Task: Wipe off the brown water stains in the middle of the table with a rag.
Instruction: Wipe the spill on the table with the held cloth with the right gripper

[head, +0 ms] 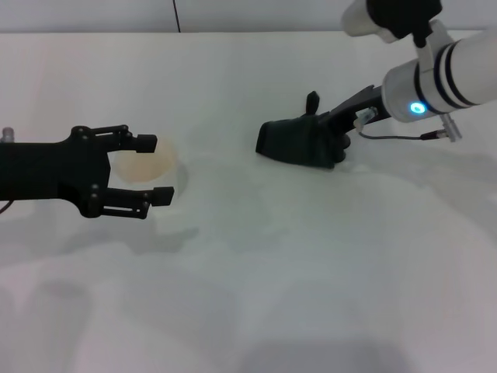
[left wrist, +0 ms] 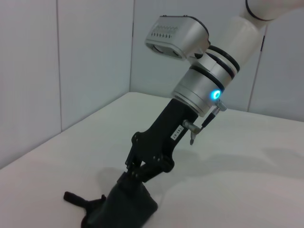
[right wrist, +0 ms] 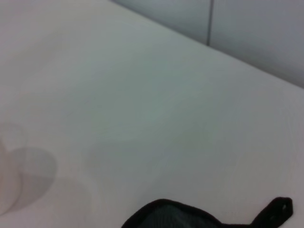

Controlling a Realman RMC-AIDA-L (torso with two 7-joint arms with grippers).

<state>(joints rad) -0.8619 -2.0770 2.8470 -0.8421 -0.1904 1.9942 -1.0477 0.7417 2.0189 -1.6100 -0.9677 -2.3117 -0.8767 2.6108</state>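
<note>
The left gripper (head: pixel 159 169) hovers with fingers apart around a pale cup (head: pixel 147 165), while the right gripper (head: pixel 330 128), clamped on the black rag (head: pixel 299 142), presses it on the table (head: pixel 311 256), where no brown stain shows, so wiping looks nearly done

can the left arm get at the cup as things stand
Probably yes. The left gripper hangs open with its fingers on either side of the translucent cup, nothing between them. The right gripper is away at the black rag, out of the way.
</note>
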